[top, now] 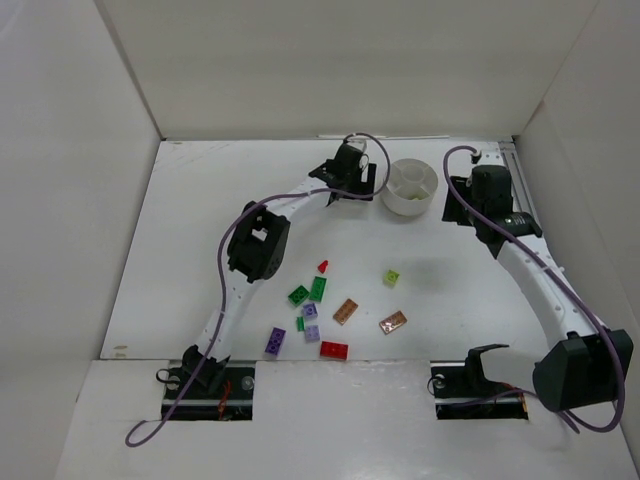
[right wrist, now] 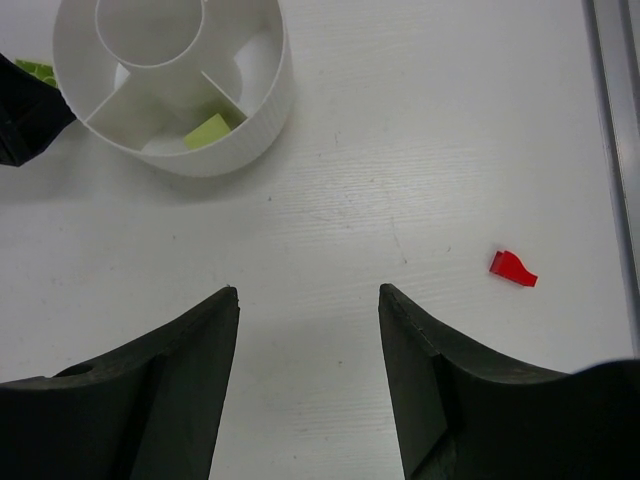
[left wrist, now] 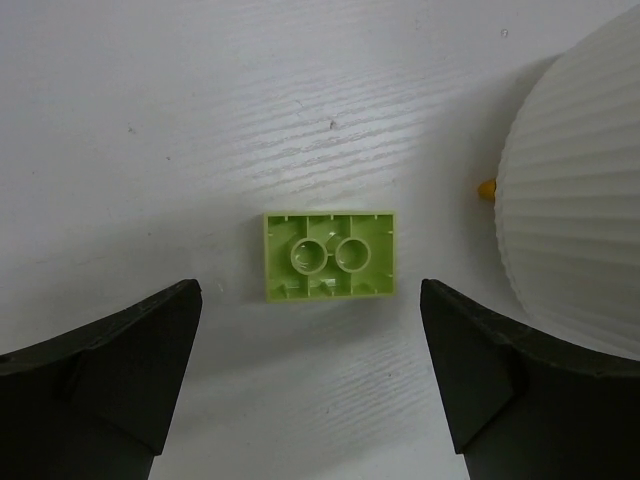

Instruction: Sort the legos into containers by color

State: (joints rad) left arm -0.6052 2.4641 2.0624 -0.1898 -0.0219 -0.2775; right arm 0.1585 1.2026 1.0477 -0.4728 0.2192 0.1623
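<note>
Clutter around the left gripper [left wrist: 308, 300] is slight. Its jaws stand wide apart and hold nothing, and a lime brick [left wrist: 328, 255] lies hollow side up on the table [left wrist: 150, 120] between the fingertips, touching neither. Just to the brick's right rises the ribbed wall of the white dish [left wrist: 580, 200], with a tiny orange bit [left wrist: 486, 188] showing at the wall's foot. The right gripper [right wrist: 308, 295] hangs on the dish's other side, likewise spread wide and empty. A small red piece [right wrist: 512, 268] lies off to its right, near a metal rail [right wrist: 615, 150] along the table's edge. One wedge of the dish holds a lime piece [right wrist: 208, 130]. The other legos [top: 318, 289] lie scattered in the near middle of the table between the two arms, and a broad stretch of white surface separates them from the dish. White walls [top: 80, 200] close the table on the left, back and right, and the dish sits toward the back wall.
</note>
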